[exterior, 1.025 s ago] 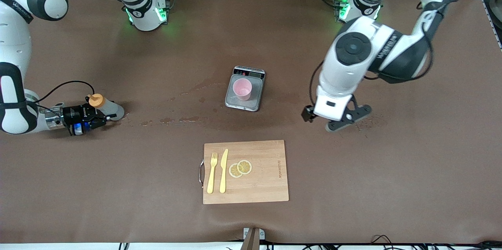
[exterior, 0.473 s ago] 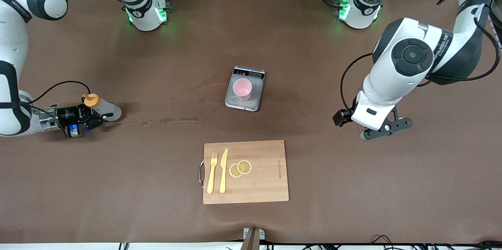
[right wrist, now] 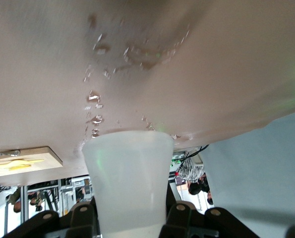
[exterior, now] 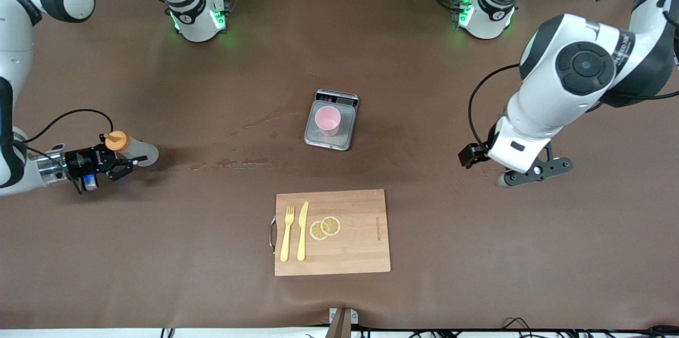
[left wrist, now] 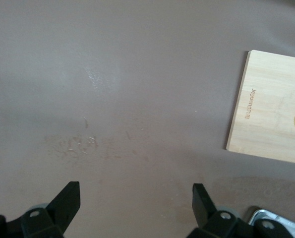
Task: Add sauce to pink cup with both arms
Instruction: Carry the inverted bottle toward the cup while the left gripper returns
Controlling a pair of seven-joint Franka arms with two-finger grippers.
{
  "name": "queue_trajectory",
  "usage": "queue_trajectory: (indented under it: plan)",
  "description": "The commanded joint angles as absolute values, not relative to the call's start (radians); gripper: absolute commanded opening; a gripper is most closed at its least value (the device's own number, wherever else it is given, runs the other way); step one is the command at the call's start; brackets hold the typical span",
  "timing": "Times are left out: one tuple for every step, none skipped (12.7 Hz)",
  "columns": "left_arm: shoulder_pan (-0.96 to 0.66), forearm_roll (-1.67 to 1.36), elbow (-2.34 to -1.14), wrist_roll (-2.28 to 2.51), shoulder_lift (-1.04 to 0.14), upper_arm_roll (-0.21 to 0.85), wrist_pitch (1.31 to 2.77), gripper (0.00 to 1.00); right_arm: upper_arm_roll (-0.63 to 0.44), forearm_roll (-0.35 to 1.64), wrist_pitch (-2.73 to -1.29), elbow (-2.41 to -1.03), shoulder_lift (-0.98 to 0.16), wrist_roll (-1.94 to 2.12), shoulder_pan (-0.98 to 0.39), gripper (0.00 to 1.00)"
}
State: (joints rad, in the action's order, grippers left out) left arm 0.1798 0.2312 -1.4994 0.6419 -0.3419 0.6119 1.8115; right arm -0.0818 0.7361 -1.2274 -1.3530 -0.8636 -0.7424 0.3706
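The sauce bottle (exterior: 135, 151), whitish with an orange cap (exterior: 115, 140), is tilted low over the table at the right arm's end. My right gripper (exterior: 118, 160) is shut on it. In the right wrist view the bottle (right wrist: 130, 178) fills the gap between the black fingers (right wrist: 83, 218) of the right gripper (right wrist: 130, 220). The pink cup (exterior: 328, 119) stands upright on the grey scale (exterior: 317, 141) at mid table. My left gripper (exterior: 533, 172) is open and empty over bare table toward the left arm's end. It also shows in the left wrist view (left wrist: 135, 203).
A wooden cutting board (exterior: 355, 242) lies nearer the front camera than the scale, with a yellow fork (exterior: 287, 233), a knife (exterior: 302, 231) and two lemon slices (exterior: 324, 227). Wet marks (exterior: 249, 162) lie between bottle and scale. The board (left wrist: 271, 119) shows in the left wrist view.
My right gripper has moved with the bottle toward the right arm's end of the table. My left arm has swung away from the scale toward its own end.
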Motion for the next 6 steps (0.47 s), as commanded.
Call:
queue_trajectory:
  plan:
    - [0.170, 0.166, -1.511, 0.494, -0.246, 0.520, 1.732, 1.00, -0.091, 0.695, -1.219, -1.365, -0.795, -0.799, 0.328, 0.44]
    - [0.160, 0.141, -1.511, 0.423, -0.217, 0.467, 1.703, 1.00, -0.094, 0.678, -1.223, -1.365, -0.776, -0.830, 0.304, 0.44]
    - [0.158, 0.106, -1.512, 0.352, -0.184, 0.421, 1.691, 1.00, -0.092, 0.667, -1.227, -1.365, -0.755, -0.859, 0.286, 0.44]
    - [0.152, 0.080, -1.514, 0.288, -0.161, 0.372, 1.683, 1.00, -0.092, 0.655, -1.238, -1.368, -0.736, -0.879, 0.269, 0.44]
    - [0.132, 0.063, -1.516, 0.225, -0.140, 0.323, 1.663, 1.00, -0.092, 0.643, -1.242, -1.370, -0.721, -0.900, 0.253, 0.44]
    - [0.109, 0.055, -1.516, 0.188, -0.124, 0.274, 1.643, 1.00, -0.092, 0.631, -1.244, -1.370, -0.704, -0.920, 0.239, 0.44]
